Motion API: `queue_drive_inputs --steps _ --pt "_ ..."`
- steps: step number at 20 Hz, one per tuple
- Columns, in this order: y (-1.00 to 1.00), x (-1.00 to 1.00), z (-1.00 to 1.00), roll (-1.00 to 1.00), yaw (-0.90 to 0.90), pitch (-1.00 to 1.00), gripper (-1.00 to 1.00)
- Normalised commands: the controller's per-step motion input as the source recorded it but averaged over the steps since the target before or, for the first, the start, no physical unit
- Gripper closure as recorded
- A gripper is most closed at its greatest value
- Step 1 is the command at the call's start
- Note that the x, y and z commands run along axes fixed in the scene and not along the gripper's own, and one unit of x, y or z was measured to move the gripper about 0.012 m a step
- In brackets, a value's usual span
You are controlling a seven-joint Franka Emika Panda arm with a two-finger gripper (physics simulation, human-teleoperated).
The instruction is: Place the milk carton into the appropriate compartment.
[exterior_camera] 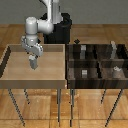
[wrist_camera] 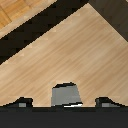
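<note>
Exterior view: the gripper (exterior_camera: 33,61) hangs over the light wooden tray (exterior_camera: 10,75), fingers open above the milk carton (exterior_camera: 34,64), which stands on the tray floor. The dark divided tray (exterior_camera: 96,62) sits at three o'clock. Wrist view: the carton (wrist_camera: 67,94) sits between both fingertips (wrist_camera: 21,103), on pale wood.

The milk carton (exterior_camera: 33,63) stands below the open gripper (exterior_camera: 33,61) on the light tray (exterior_camera: 10,75), near its middle. At the exterior view's right, just beside that tray, stands the divided tray (exterior_camera: 98,61), its compartments holding small blocks (exterior_camera: 84,73).
</note>
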Motion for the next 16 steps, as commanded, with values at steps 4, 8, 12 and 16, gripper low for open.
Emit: queue_drive_inputs --steps 4,8,12,16 --pt "0.00 0.00 0.00 0.00 0.00 0.00 -1.00" --pt "0.00 0.00 0.00 0.00 0.00 0.00 -1.00" --pt "0.00 0.00 -0.25 0.00 0.00 0.00 -1.00" --pt "0.00 0.00 -1.00 0.00 0.00 0.00 -1.00"
